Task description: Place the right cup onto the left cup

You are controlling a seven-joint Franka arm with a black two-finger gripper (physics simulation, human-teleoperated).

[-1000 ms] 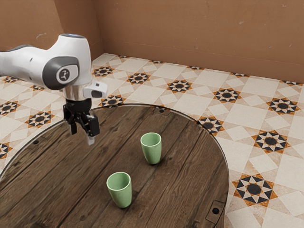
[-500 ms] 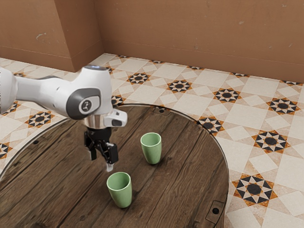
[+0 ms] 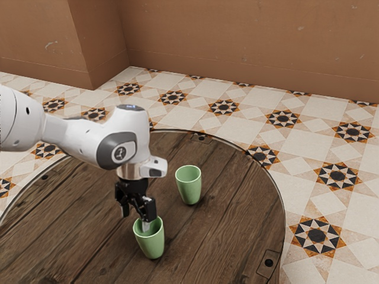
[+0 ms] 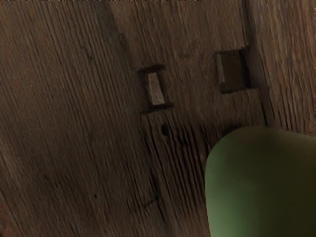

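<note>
Jaws standing apart, my gripper [image 3: 135, 221] has hold of nothing: in the exterior view, one fingertip overlaps the mouth of the nearer cup [image 3: 151, 244], while the other hangs off to the exterior view's left of that cup. I cannot tell whether either touches it. The nearer cup stands upright on the round wooden table [image 3: 89, 231]. The farther cup [image 3: 189, 188], also green and upright, stands apart from it, closer to the table's far edge. Neither cup sits in the other. A small plate with a dark bolt [image 3: 269, 262] lies by the edge at the exterior view's lower right.

In the wrist view, a green cup wall [image 4: 261, 192] is close under my hand, over the dark boards; I cannot tell from this view alone which cup it belongs to. Beside it, the wood has a square hollow [image 4: 236, 73] and a slot with a pale piece [image 4: 156, 89] in it.
</note>
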